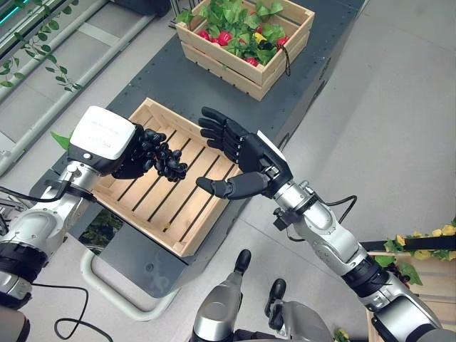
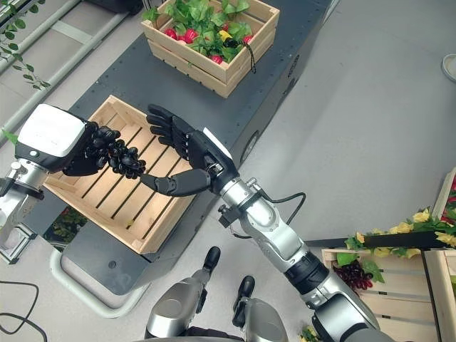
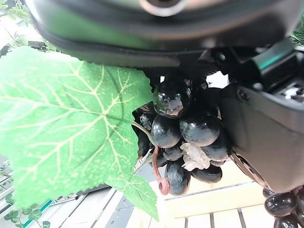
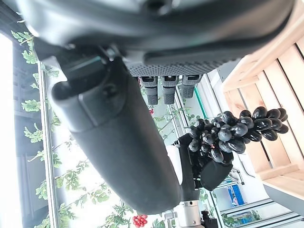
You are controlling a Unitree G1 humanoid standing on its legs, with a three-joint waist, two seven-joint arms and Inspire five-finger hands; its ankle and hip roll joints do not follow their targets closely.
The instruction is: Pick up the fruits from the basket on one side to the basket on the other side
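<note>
A bunch of dark grapes (image 1: pixel 166 160) with a green leaf (image 3: pixel 61 128) hangs over the empty slatted wooden crate (image 1: pixel 135 214), and my left hand (image 1: pixel 135 153) is shut on it. The berries (image 3: pixel 183 130) fill the space between its fingers and thumb. My right hand (image 1: pixel 239 153) is open just to the right of the bunch, palm towards it, fingers spread, thumb (image 1: pixel 228 187) below, a small gap from the grapes (image 4: pixel 237 130). A second crate (image 1: pixel 246 43) at the far end of the dark platform holds red and yellow fruit among green leaves.
The dark platform (image 1: pixel 313 64) carries both crates and ends near my right arm. At the lower right stands another wooden crate (image 2: pixel 388 288) with dark grapes (image 2: pixel 360 274) and yellow flowers. Grey floor lies to the right.
</note>
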